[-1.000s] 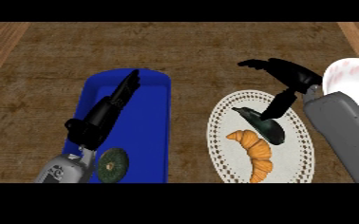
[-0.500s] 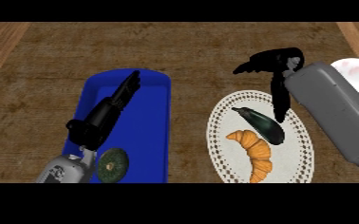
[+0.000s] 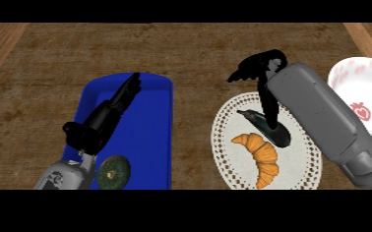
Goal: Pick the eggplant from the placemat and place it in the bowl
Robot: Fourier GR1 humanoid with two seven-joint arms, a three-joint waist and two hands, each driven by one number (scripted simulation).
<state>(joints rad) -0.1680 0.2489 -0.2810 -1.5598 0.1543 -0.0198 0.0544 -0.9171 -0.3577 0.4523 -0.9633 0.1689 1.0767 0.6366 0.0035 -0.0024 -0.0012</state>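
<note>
The eggplant (image 3: 254,118) lies on the white placemat (image 3: 231,124) beside a croissant (image 3: 260,155). The right robot hand (image 3: 258,68) hangs above the eggplant, fingers apart, one touching it. Left of the placemat, the left robot hand (image 3: 109,110) is straight-fingered.

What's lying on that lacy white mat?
An eggplant and a croissant lie on the mat. The right arm covers its right edge, so anything there is hidden.

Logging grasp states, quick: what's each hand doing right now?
Left hand: open, holding nothing, over the blue tray.
Right hand: above the eggplant on the placemat; grip cannot be told.
</note>
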